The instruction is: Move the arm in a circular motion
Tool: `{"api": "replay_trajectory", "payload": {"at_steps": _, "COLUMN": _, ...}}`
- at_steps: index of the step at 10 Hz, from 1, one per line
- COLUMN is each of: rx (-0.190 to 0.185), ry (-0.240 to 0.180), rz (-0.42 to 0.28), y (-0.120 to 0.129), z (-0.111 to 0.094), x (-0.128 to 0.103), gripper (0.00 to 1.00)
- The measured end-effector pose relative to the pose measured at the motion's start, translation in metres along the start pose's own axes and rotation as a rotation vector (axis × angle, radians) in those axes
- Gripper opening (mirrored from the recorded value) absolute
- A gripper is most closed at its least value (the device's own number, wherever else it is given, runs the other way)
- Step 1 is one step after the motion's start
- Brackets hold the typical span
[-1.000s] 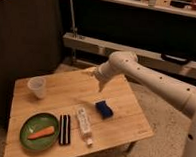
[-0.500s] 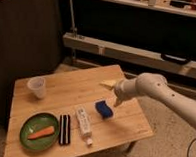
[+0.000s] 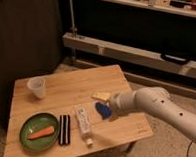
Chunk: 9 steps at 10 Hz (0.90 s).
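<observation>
My glossy white arm comes in from the right edge, its thick segments dotted with small dark holes. It tapers to a white tip, the gripper, which holds a flat yellowish item and hangs low over the right part of the wooden table. The tip points left. It sits just above and beside a small blue object lying on the table.
A green plate holding a carrot is at the front left. A dark bar and a white tube lie beside it. A clear plastic cup stands at the back left. Dark shelving runs behind the table.
The arm has swung from the table's far side toward the front right, dropping lower. The tip now sits by the blue object. Items on the table have not moved.
</observation>
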Motion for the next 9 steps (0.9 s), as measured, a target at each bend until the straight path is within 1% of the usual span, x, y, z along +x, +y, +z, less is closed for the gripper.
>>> {"api": "replay_trajectory", "payload": {"at_steps": 1, "rx": -0.007, "ry": -0.025, "rz": -0.027, "y": -0.019, "z": 0.014, "x": -0.008, "gripper": 0.80}}
{"api": "replay_trajectory", "payload": {"at_steps": 2, "rx": -0.018, "ry": -0.058, "rz": -0.073, "y": -0.044, "z": 0.033, "x": -0.013, "gripper": 0.80}}
{"api": "replay_trajectory", "payload": {"at_steps": 4, "rx": -0.037, "ry": -0.124, "rz": -0.165, "y": -0.084, "z": 0.062, "x": -0.019, "gripper": 0.80}}
{"api": "replay_trajectory", "payload": {"at_steps": 5, "rx": -0.052, "ry": -0.177, "rz": -0.246, "y": -0.114, "z": 0.084, "x": -0.023, "gripper": 0.80}}
{"api": "replay_trajectory", "payload": {"at_steps": 6, "rx": -0.066, "ry": -0.221, "rz": -0.313, "y": -0.138, "z": 0.102, "x": -0.026, "gripper": 0.80}}
{"api": "replay_trajectory", "payload": {"at_steps": 7, "rx": -0.073, "ry": -0.240, "rz": -0.343, "y": -0.149, "z": 0.110, "x": -0.027, "gripper": 0.80}}
{"api": "replay_trajectory", "payload": {"at_steps": 8, "rx": -0.090, "ry": -0.280, "rz": -0.413, "y": -0.178, "z": 0.131, "x": -0.028, "gripper": 0.80}}
{"api": "replay_trajectory", "payload": {"at_steps": 9, "rx": -0.102, "ry": -0.299, "rz": -0.449, "y": -0.199, "z": 0.147, "x": -0.022, "gripper": 0.80}}
